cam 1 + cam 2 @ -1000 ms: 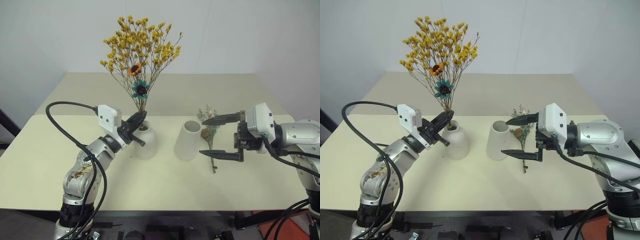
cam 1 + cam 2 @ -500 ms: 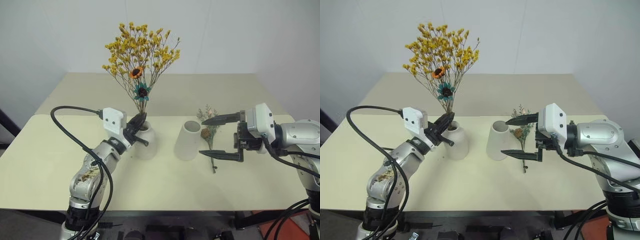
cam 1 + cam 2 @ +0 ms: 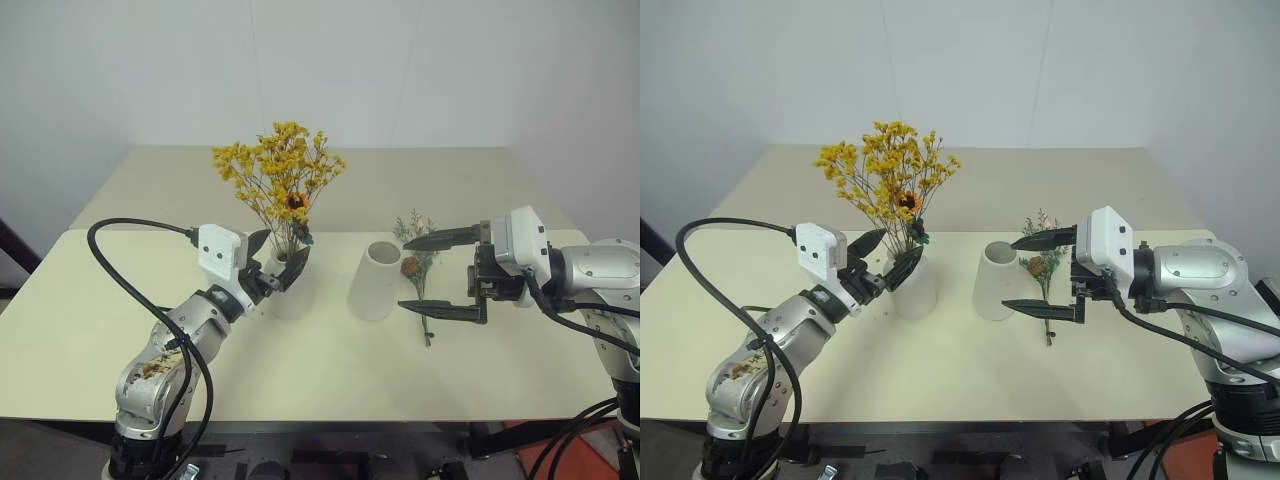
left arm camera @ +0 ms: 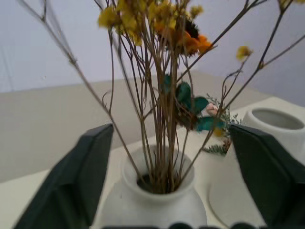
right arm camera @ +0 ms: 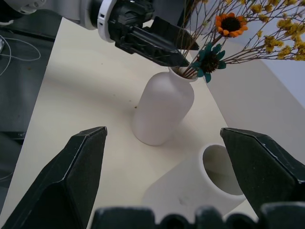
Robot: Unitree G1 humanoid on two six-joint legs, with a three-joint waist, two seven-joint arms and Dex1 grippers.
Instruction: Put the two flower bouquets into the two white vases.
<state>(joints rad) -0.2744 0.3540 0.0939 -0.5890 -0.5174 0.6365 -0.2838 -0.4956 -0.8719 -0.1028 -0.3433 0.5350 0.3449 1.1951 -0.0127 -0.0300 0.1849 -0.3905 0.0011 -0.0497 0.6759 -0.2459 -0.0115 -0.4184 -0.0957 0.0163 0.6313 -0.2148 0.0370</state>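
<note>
A wide, pale cream rectangular table (image 3: 330, 370) carries everything, standing before a plain white wall (image 3: 450, 70). The biggest thing on it is the bushy bunch of tiny yellow-orange dried flowers on thin brown stems (image 3: 280, 175), with an orange bloom and a teal one among them; its stems stand upright in the narrow neck of the squat, rounded, bottle-shaped matte white vase (image 3: 290, 292), which sits left of the table's middle. The left gripper (image 3: 278, 256) of two black fingers is released, its jaws spread wide to either side of the vase neck and the stems, holding nothing; in the left wrist view the stems (image 4: 164, 143) rise from the vase mouth between the two parted fingers, apart from both. The right gripper (image 3: 430, 275) also stands wide open and empty, pointing toward the robot's left, hovering above the table just beside the second vase and over the other bouquet. That second vase, a taller tapered matte white ceramic cylinder with a wide mouth (image 3: 376, 281), stands upright and empty just to the right of the bottle-shaped vase, the two close but apart. Smallest is the grey-green sprig bunch with a brown pinecone and a pinkish plume (image 3: 416, 262), lying flat on the table just to the right of the tapered vase, its stem end toward the near edge.
</note>
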